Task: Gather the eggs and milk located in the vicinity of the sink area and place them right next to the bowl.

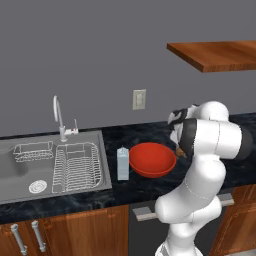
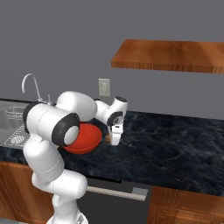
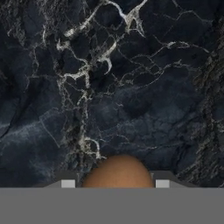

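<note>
A brown-orange egg [image 3: 118,172] sits between my gripper's [image 3: 115,183] two dark finger tips, which are shut on it just above the black marble counter [image 3: 131,87]. In the right base view the gripper [image 2: 110,140] hangs low beside the right rim of the red bowl [image 2: 85,138], with the egg [image 2: 107,138] at its tips. The bowl [image 1: 152,159] stands on the counter right of the sink [image 1: 30,172]. The milk [image 1: 122,163] stands upright between the sink and the bowl, close to the bowl's left rim. My arm hides most of the hand in the left base view.
Wire dish racks [image 1: 75,167] lie in the sink and a curved chrome faucet [image 1: 58,116] rises behind it. A wooden shelf [image 2: 170,56] hangs on the wall above the counter. Dark counter [image 2: 175,144] stretches to the right of the bowl. Wood cabinets [image 1: 65,232] run below.
</note>
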